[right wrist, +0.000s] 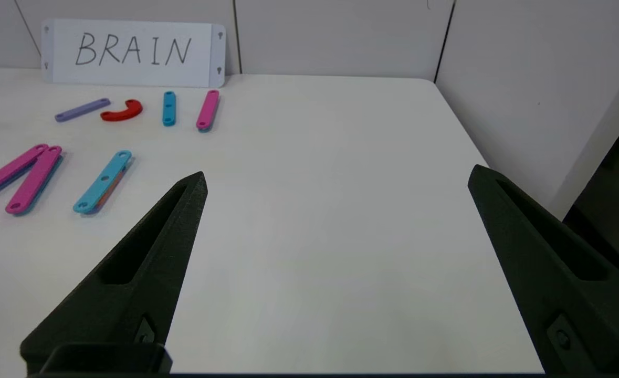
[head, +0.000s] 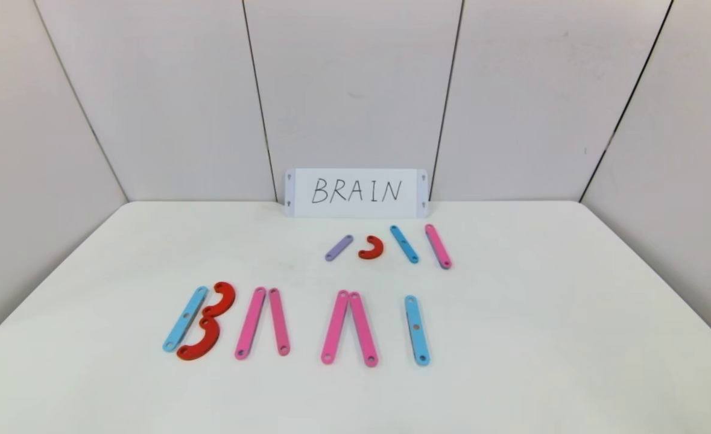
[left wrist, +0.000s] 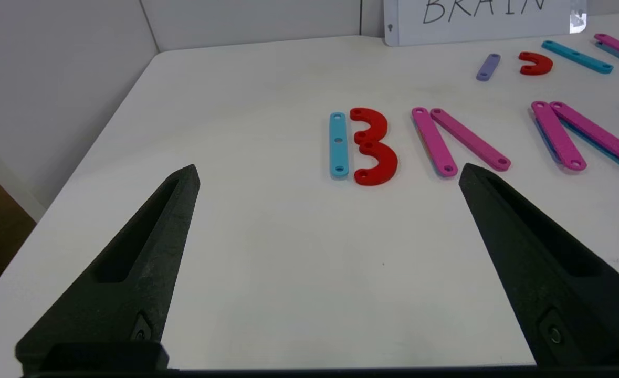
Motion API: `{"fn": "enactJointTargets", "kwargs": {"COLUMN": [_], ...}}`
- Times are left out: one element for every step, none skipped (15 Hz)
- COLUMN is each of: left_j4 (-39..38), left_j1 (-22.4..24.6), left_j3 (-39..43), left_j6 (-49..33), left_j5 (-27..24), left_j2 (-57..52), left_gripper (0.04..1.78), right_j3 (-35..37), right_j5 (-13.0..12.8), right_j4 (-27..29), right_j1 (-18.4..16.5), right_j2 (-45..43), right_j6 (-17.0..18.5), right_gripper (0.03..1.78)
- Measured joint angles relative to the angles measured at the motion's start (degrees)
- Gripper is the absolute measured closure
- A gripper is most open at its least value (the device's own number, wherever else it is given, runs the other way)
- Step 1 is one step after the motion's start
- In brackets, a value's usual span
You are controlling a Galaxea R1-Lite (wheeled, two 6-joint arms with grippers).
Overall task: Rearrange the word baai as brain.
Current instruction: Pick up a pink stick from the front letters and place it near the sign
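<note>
Presently the left gripper (left wrist: 328, 173) stands spread and empty, the word baai (left wrist: 362, 144) lying just ahead; the right gripper (right wrist: 335, 176) likewise gapes over bare table (right wrist: 330, 236).

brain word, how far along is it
Done: the B, A and I stand. In hand: nothing; left claw and right claw hover open, empty. Left: second letter needs making into R, N is missing, spare pieces lie untouched by the card.
</note>
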Motion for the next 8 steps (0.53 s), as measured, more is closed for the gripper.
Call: {"fn": "enactJointTargets", "kwargs": {"left_j4": [0.0,-0.1,-0.1,-0.1,-0.1,0.0,0.0,0.1], "left_j1": [0.0,0.0,0.0,0.0,0.0,0.0,0.0,0.0], "left_j3": [-2.4,-5.4,-8.4,-11.5,-15.1,-18.4,-21.8,-24.7], "left_j6": [-0.4,-0.8,-1.0,-1.1,-1.2,-1.2,-1.3,-1.2], "left_j5": [0.0,-0.1,-0.2,-0.4,-0.4,-0.6,-0.6,-0.7], "left_j2": [2.6,5.8,9.0,12.5,16.5,20.3,24.6,28.6], "left_gripper": [0.08,0.08,0.08,0.08,0.08,0.08,0.08,0.08], "right_j3": [-2.4,-5.0,-7.8,-10.8,-13.9,-17.5,-21.1,-24.0], "right_j5": [0.1,0.3,0.4,0.5,0.6,0.6,0.6,0.6], "right_j4": [0.0,0.0,0.0,-0.1,-0.1,-0.1,-0.1,-0.1], "right_j1": [0.0,0.0,0.0,0.1,0.1,0.1,0.1,0.1], "right_j2": [2.1,4.7,7.9,11.3,15.0,19.3,23.7,27.6], "right_j6": [0.0,0.0,0.0,0.0,-0.1,0.0,0.1,0.1], "right_gripper": [0.07,0.07,0.07,0.07,0.07,0.07,0.07,0.07]}}
